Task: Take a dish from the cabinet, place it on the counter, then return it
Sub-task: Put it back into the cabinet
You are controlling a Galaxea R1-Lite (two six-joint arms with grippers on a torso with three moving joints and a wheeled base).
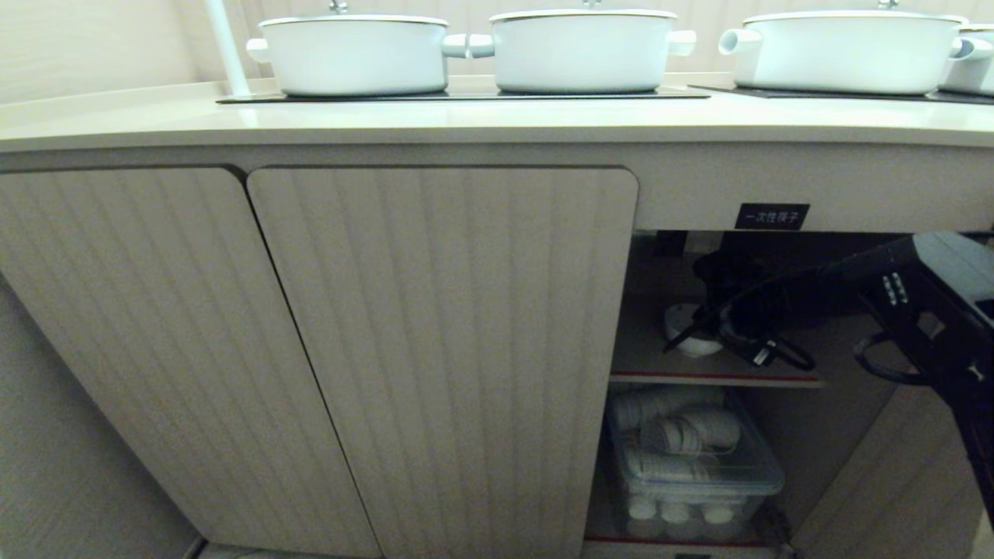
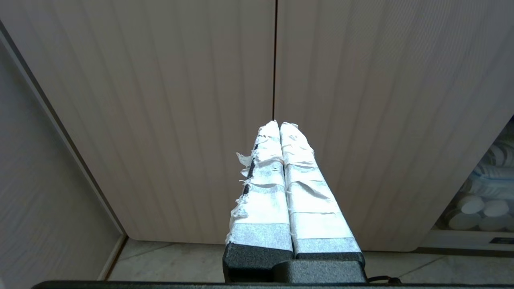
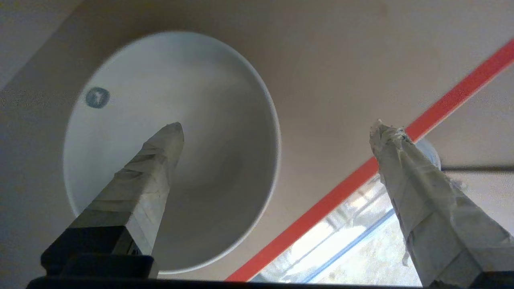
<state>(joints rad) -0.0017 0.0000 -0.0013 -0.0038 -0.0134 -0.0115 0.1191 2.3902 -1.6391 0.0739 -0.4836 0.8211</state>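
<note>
Right gripper point(image 3: 277, 132) spread wide over the bowl point(image 3: 225, 132) on the cabinet shelf point(image 1: 644, 341).
In the head view's lower right the arm reached into the open cabinet, one finger inside the rim, one outside, seemingly placed to pinch the wall. Left gripper point(image 2: 280, 125) sat clenched, idle, before the doors point(image 2: 160, 100). Pots point(image 1: 353, 54) lined the desk point(image 1: 466, 120) along the top.

My fingers point(image 3: 405, 160) wear frayed white tape; the dish point(image 3: 225, 120) looks glossy ceramic, the cabinet point(image 1: 443, 349) door matt and fluted.
</note>
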